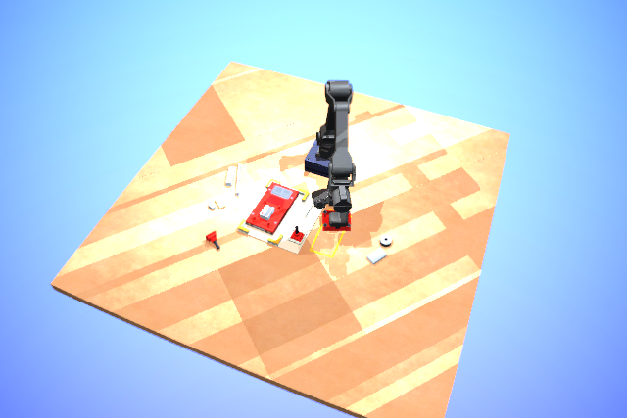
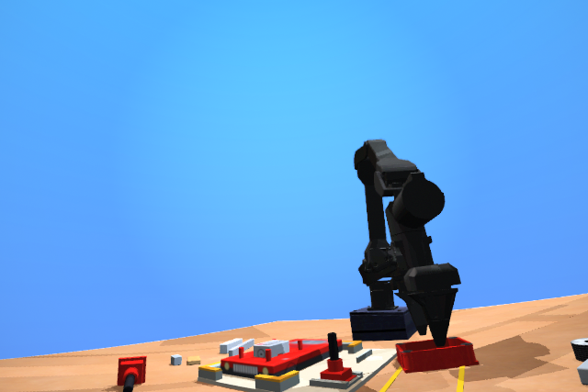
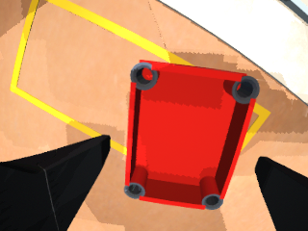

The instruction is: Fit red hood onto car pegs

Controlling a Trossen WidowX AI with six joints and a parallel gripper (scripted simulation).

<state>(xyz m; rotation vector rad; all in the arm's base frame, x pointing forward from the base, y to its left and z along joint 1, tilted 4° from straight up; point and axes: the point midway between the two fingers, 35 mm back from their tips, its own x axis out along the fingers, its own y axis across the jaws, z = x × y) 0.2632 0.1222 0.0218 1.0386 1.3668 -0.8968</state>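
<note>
The red hood point(image 1: 333, 228) point(image 2: 435, 357) point(image 3: 187, 131) lies on the table with its hollow side up and a dark hole in each corner boss, overlapping one corner of a yellow outline point(image 1: 316, 252) point(image 3: 38, 38). My gripper point(image 1: 338, 210) point(image 2: 439, 341) point(image 3: 183, 153) is open wide and empty. It points straight down over the hood, with one finger on each side and its tips a little above the hood's rim. The red chassis point(image 1: 271, 205) point(image 2: 280, 354) sits in its jig point(image 1: 274, 239) to the left, with the grey engine block point(image 1: 266, 211) point(image 2: 271, 347) and short red pegs point(image 2: 267, 354) on the deck.
A red lever stand point(image 1: 296, 234) point(image 2: 333, 364) stands on the jig board, between the car and the hood. A black wheel point(image 1: 386, 241) and a grey plate point(image 1: 376, 256) lie to the right. A red-handled tool point(image 1: 213, 239) point(image 2: 130, 371) and white bars point(image 1: 230, 175) lie to the left. The arm's base point(image 2: 382, 323) is behind.
</note>
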